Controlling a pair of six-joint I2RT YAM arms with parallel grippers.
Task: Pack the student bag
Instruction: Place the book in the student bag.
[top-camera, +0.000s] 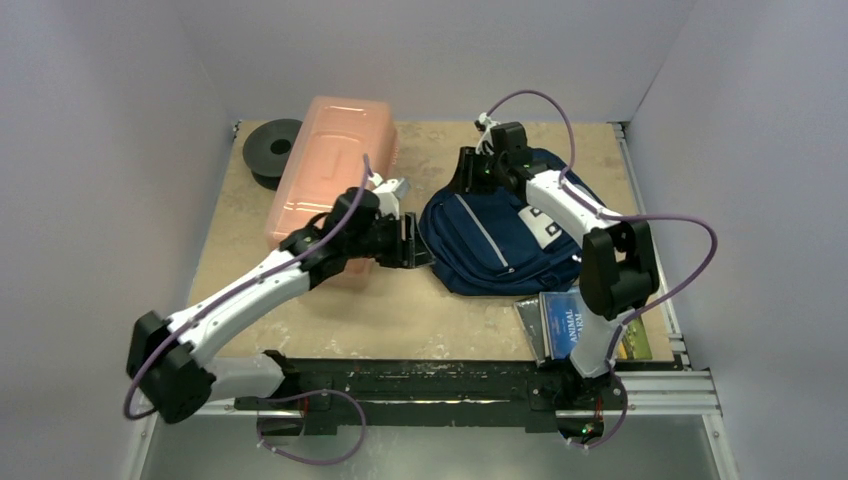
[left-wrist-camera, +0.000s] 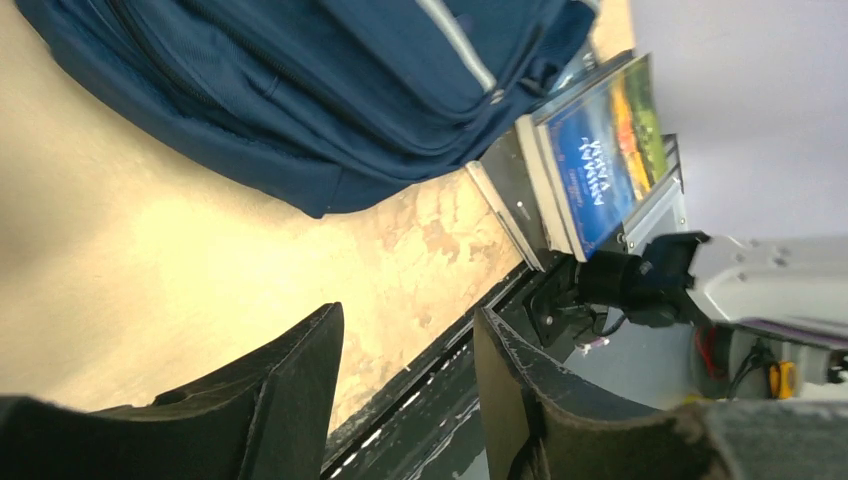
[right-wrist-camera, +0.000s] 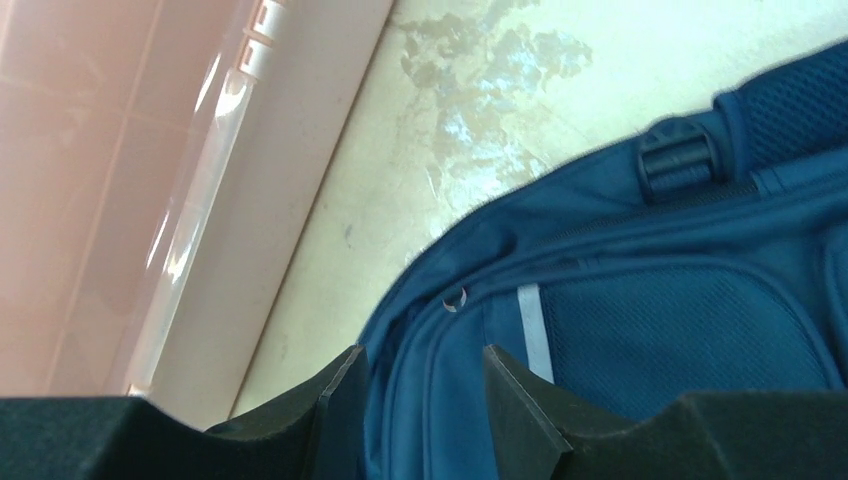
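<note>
The student bag (top-camera: 490, 235) lies flat mid-table, a navy backpack with a light grey stripe and zipped pockets. My left gripper (top-camera: 415, 243) sits at the bag's left edge; in the left wrist view the left gripper (left-wrist-camera: 408, 310) stands open, with only table and the front rail between its fingers, and the bag (left-wrist-camera: 330, 90) is farther off. My right gripper (top-camera: 470, 170) is at the bag's far left corner. In the right wrist view the right gripper (right-wrist-camera: 422, 350) is open, its fingers straddling the bag's seamed edge (right-wrist-camera: 560, 330) without pinching it.
A long pink translucent box (top-camera: 335, 165) lies behind my left arm, with a black spool (top-camera: 272, 150) at the back left. Books (top-camera: 575, 325) lie by the right arm's base near the front edge. Grey walls close in the table on three sides.
</note>
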